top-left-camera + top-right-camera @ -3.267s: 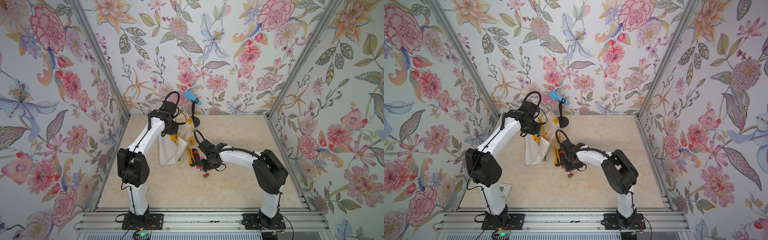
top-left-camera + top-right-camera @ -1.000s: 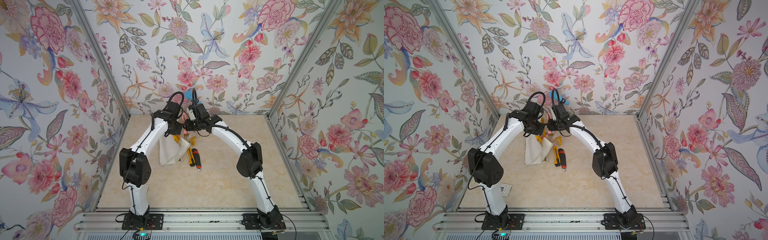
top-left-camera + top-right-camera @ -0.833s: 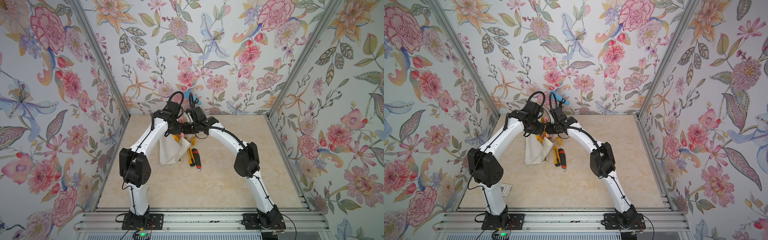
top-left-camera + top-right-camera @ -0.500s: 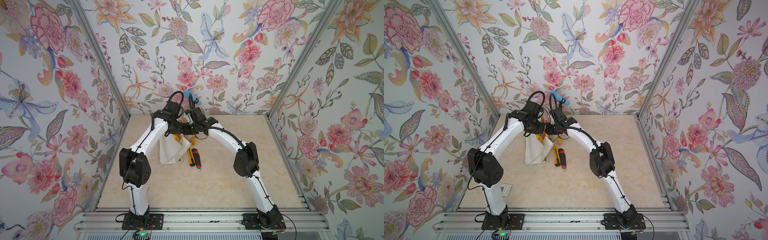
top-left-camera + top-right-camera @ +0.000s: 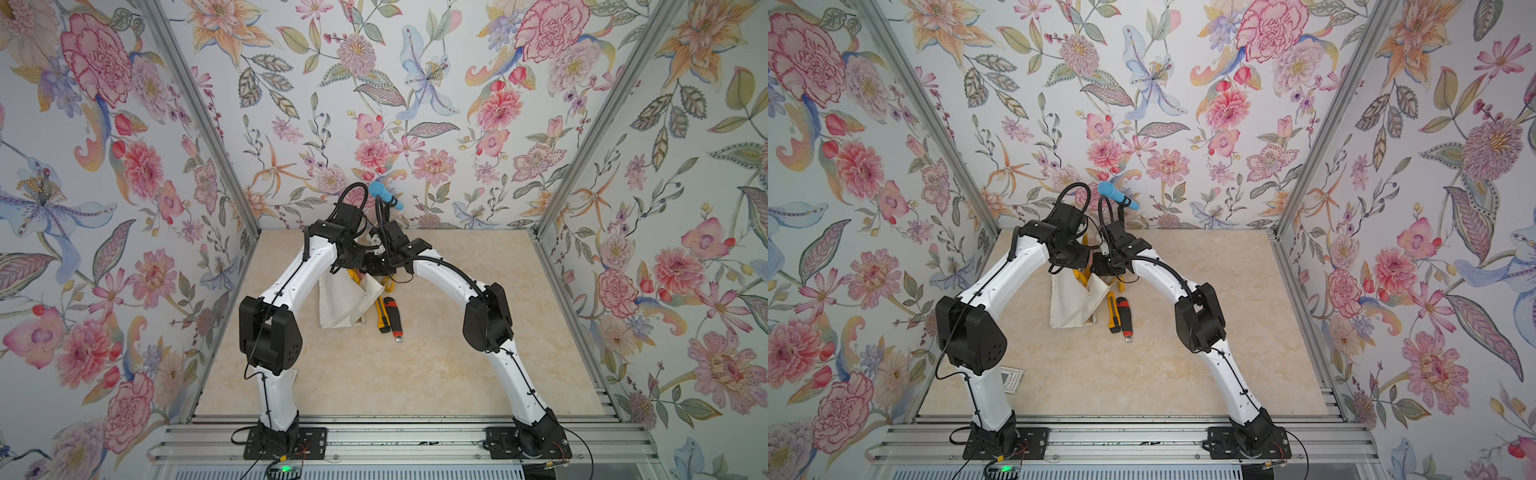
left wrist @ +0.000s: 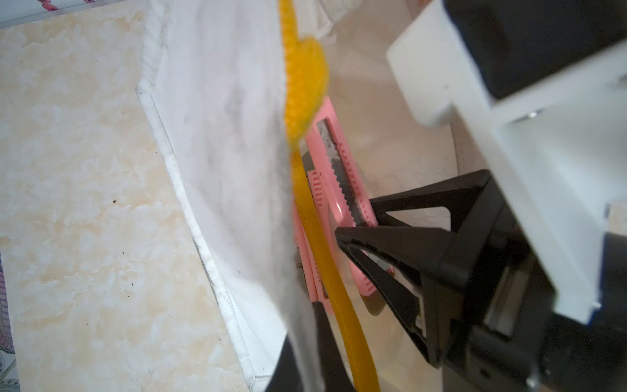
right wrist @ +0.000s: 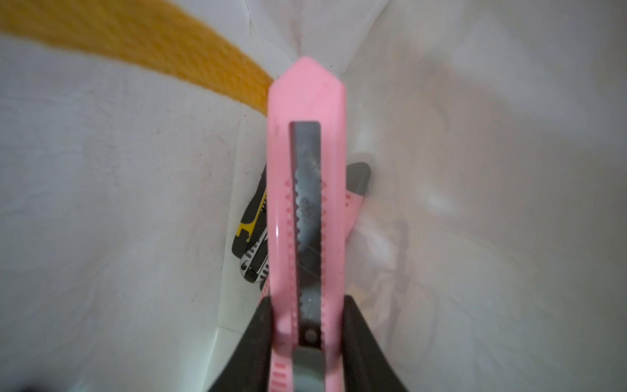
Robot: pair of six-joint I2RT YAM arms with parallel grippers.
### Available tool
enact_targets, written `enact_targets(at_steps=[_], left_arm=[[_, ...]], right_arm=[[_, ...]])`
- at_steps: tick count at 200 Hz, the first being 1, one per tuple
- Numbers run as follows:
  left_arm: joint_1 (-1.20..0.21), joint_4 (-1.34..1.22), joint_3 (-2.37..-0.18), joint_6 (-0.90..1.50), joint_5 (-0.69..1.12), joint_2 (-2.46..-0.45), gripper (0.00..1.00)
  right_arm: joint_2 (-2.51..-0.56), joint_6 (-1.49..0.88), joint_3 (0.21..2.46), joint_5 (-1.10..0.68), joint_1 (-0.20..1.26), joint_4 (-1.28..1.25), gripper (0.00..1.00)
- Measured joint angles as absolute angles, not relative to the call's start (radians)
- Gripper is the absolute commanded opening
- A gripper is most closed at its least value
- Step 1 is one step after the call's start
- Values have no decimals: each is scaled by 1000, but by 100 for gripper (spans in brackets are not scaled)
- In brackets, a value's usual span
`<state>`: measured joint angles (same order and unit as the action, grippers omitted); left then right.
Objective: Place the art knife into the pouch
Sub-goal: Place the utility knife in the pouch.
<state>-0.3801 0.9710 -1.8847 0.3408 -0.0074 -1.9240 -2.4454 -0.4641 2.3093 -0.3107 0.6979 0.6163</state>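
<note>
Two arms meet over the pouch (image 5: 338, 303), which hangs at about 11 o'clock from the middle of the counter (image 5: 415, 365), its lower end resting there. The left hand (image 6: 305, 339) is clenched on the pouch's rim by a yellow handle (image 6: 305, 78). The right hand (image 7: 307, 305) grasps the pink knife (image 7: 307, 98) by its sides, its tip inside the pouch's mouth. Deeper inside lie a yellow-and-black knife (image 7: 251, 224) and a second pink knife (image 7: 354, 200). At the pouch's 3 o'clock, just beside it on the counter, a yellow knife (image 5: 380, 313) and a red-and-black knife (image 5: 395, 316) lie side by side.
</note>
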Motion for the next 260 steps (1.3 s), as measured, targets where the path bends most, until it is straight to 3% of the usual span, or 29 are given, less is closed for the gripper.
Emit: enact_targets(at_steps=[54, 111, 166, 260], left_arm=[[-380, 971, -1885, 341, -7, -1924, 0], [-380, 971, -1885, 340, -7, -1924, 0], [-380, 971, -1885, 340, -7, -1924, 0], [-380, 994, -1929, 329, -7, -1930, 0]], right_arm=[[-2445, -476, 2309, -311, 698, 616, 41], [-2445, -482, 2309, -311, 698, 615, 59], [-2420, -462, 2302, -250, 696, 616, 62], [-1956, -374, 2113, 6, 646, 593, 77]])
